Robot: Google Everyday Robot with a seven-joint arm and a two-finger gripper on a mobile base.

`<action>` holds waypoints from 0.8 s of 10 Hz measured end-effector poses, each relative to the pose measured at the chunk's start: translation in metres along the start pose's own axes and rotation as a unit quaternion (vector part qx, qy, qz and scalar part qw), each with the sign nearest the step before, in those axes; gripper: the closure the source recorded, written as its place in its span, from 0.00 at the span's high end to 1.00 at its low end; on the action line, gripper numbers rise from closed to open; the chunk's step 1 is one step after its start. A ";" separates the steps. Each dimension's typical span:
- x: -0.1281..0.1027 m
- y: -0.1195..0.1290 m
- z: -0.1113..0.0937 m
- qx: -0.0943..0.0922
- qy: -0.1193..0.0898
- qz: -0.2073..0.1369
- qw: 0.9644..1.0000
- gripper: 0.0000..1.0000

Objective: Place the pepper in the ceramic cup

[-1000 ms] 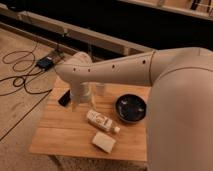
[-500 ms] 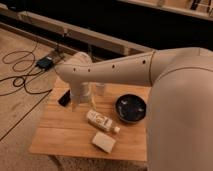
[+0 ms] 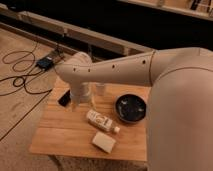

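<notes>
My arm reaches in from the right over the wooden table (image 3: 60, 135). Its wrist points down at the table's back left, and the gripper (image 3: 80, 102) hangs there well above the surface. The ceramic cup (image 3: 101, 89) is a small pale cylinder right beside the wrist on its right; the forearm covers its top. The pepper is hidden from this view.
A wide black bowl (image 3: 131, 108) sits at the back right. A white bottle with an orange label (image 3: 102, 121) lies on its side in the middle, and a white block (image 3: 103, 142) lies near the front edge. A flat dark object (image 3: 64, 98) lies left of the wrist. Cables (image 3: 22, 75) run over the floor.
</notes>
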 end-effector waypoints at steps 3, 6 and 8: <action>0.000 0.000 0.000 0.000 0.000 0.000 1.000 0.65; -0.012 0.006 0.002 0.004 -0.009 -0.017 1.000 0.65; -0.043 0.030 0.010 0.005 -0.028 -0.056 0.998 0.65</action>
